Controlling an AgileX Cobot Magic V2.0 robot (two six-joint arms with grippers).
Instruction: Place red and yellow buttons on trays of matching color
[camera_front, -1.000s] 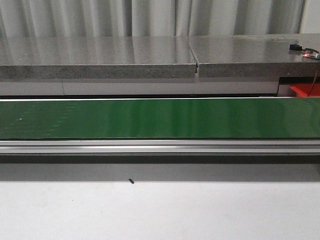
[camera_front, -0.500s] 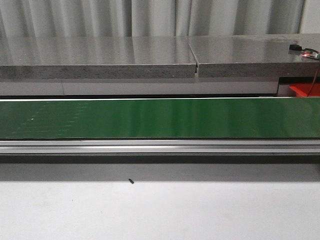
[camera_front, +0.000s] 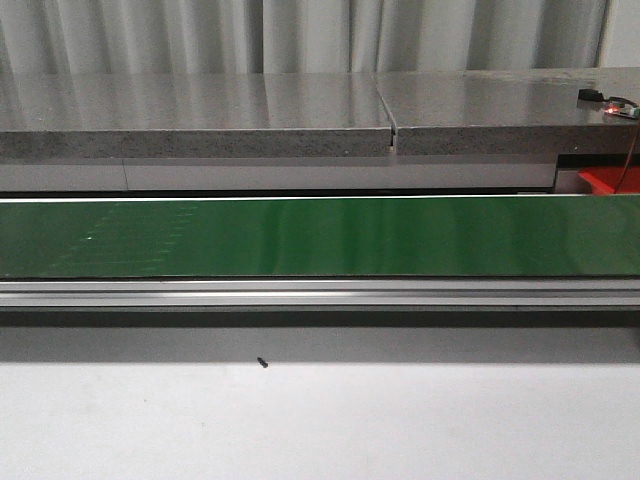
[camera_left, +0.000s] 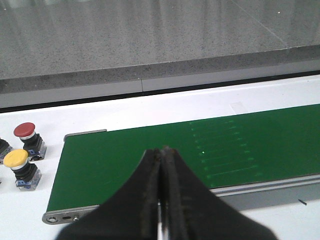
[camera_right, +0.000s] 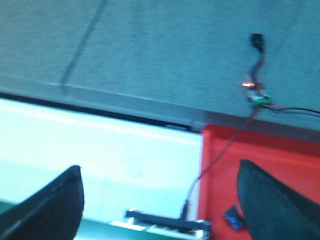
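Observation:
In the left wrist view a red button (camera_left: 25, 131) and a yellow button (camera_left: 16, 158) stand on the white table just past the end of the green conveyor belt (camera_left: 200, 150). My left gripper (camera_left: 161, 150) hangs over that belt, shut with nothing between its fingers, to the side of both buttons. My right gripper (camera_right: 160, 200) is open and empty, over the belt's other end, beside the red tray (camera_right: 260, 180). A corner of the red tray (camera_front: 608, 180) shows in the front view. No yellow tray is in view.
A grey stone-like counter (camera_front: 300, 110) runs behind the belt. A small circuit board (camera_right: 257, 95) with a lit red light sits on it, its wire (camera_right: 220, 160) running down across the red tray. A small dark speck (camera_front: 262, 363) lies on the white table.
Faint marks on the green belt have shifted to the right, so the belt is running. Neither gripper appears in the front view at any time.

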